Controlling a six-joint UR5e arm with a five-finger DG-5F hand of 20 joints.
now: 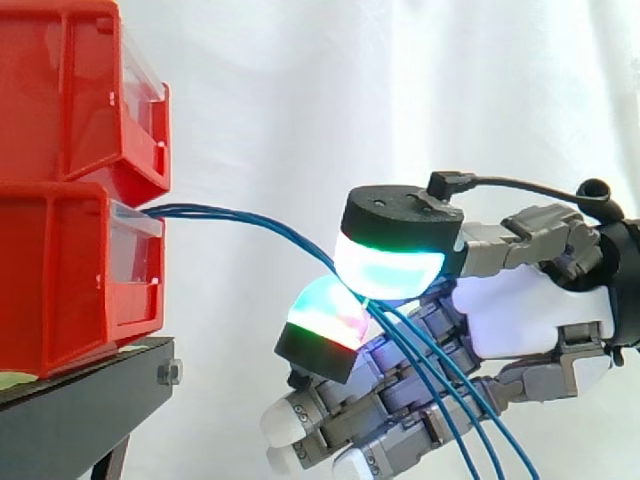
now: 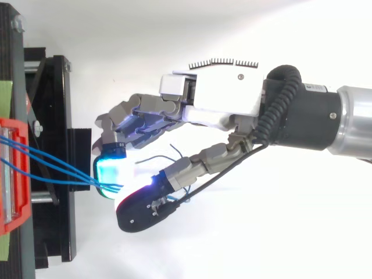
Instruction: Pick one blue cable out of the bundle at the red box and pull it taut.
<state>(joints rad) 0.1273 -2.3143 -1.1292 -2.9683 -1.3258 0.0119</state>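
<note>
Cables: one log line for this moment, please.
robot hand: shut on cables | pads: pinching several, not one | cables: curved from bin, not taut | step: not done

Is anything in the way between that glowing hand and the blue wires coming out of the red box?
Nothing visible. The fingers of the hand pinch the blue cables in open air beside the red box. Several cables run through the pinch together, so the neighbours crowd whichever one it wants.

A robotics lab, by the look: plain white curtain (image 1: 330,90) behind, stacked red plastic bins (image 1: 60,250) at a black metal stand's (image 1: 90,415) edge, silver-and-black robot arm (image 2: 351,122) alongside.
</note>
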